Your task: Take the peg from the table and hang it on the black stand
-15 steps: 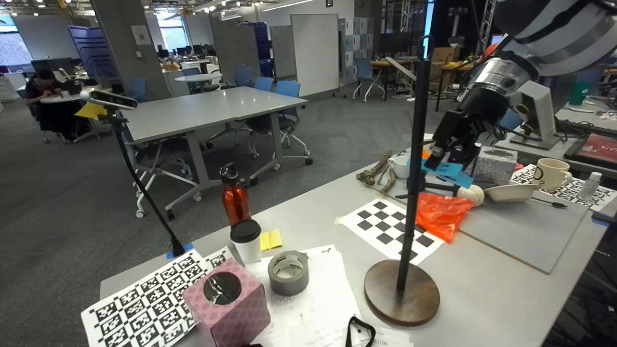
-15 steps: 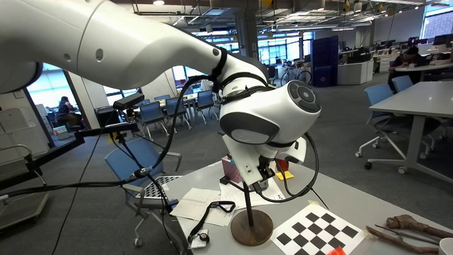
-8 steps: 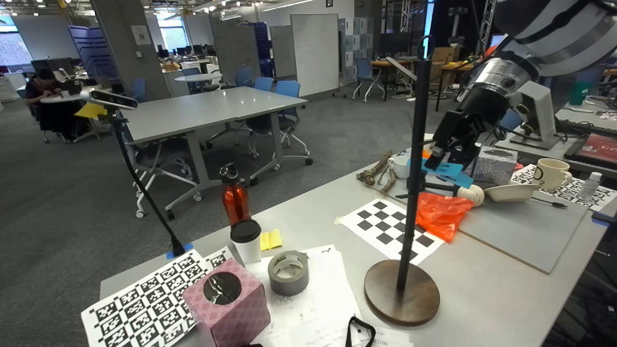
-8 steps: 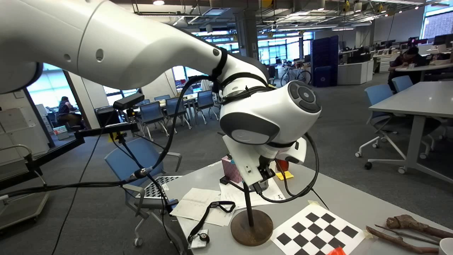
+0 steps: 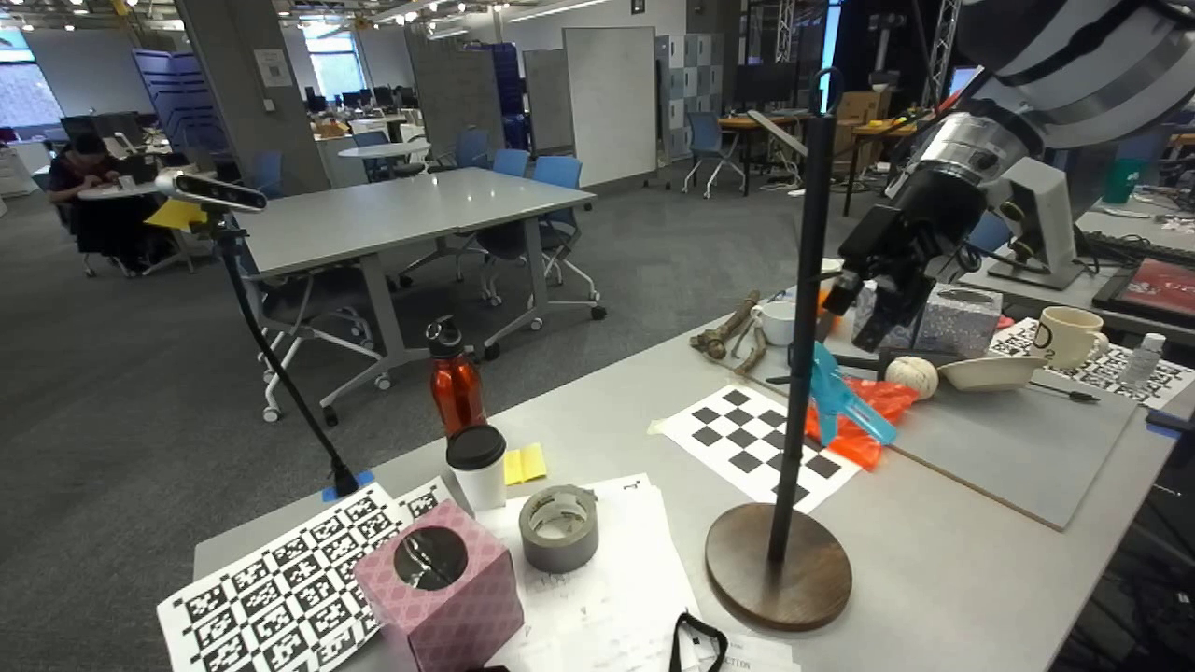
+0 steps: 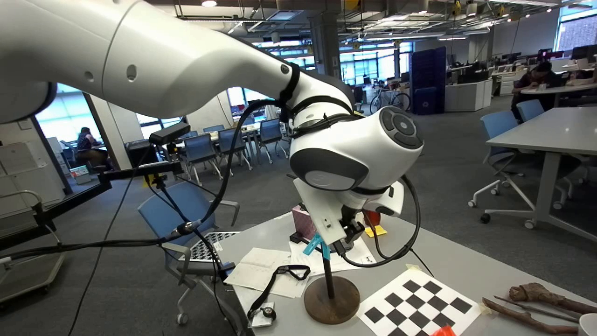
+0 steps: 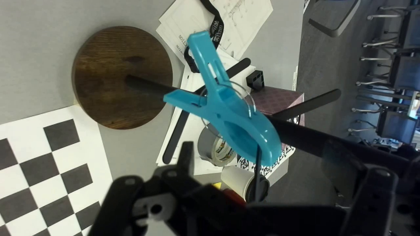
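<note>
The teal-blue peg (image 7: 212, 104) hangs from a thin dark rod of the black stand (image 7: 121, 78); in the wrist view the rod runs into the opening near its rounded end. Its handles point down in an exterior view, where the peg (image 5: 845, 401) shows just beyond the stand's pole (image 5: 808, 308). Above it, apart from it, my gripper (image 5: 859, 313) is open with nothing between its fingers. Seen from the wrist, the gripper (image 7: 262, 159) has its dark fingers spread wide. The table (image 5: 980, 560) bears the stand's round brown base.
Beyond the stand lie a checkerboard sheet (image 5: 738, 425), an orange bag (image 5: 885, 396), a bowl (image 5: 990, 373) and branches (image 5: 724, 336). On its left side in an exterior view are a tape roll (image 5: 558, 527), a pink tissue box (image 5: 443, 588), a lidded cup (image 5: 476, 467) and a red bottle (image 5: 456, 378).
My gripper has opened and let go of the peg. The peg has dropped and swung down to hang below the fingers. The arm stays where it was.
</note>
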You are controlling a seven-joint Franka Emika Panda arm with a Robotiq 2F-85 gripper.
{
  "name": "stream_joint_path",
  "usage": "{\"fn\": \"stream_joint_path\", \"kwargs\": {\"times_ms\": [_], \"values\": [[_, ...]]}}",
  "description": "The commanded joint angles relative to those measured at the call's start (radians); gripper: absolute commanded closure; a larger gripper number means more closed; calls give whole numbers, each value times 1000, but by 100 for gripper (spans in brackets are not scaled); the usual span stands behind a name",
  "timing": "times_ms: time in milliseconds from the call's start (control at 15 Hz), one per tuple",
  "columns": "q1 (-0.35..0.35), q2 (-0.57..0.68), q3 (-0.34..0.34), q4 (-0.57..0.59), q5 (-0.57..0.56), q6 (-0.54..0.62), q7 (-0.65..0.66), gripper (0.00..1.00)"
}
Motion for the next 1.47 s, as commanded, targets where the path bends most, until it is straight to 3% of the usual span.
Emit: {"fn": "stream_joint_path", "kwargs": {"times_ms": [0, 533, 1400], "values": [[-13, 14, 3, 29, 26, -46, -29, 0], [-9, 5, -6, 33, -3, -38, -15, 0], [5, -71, -36, 57, -234, 17, 19, 0]]}}
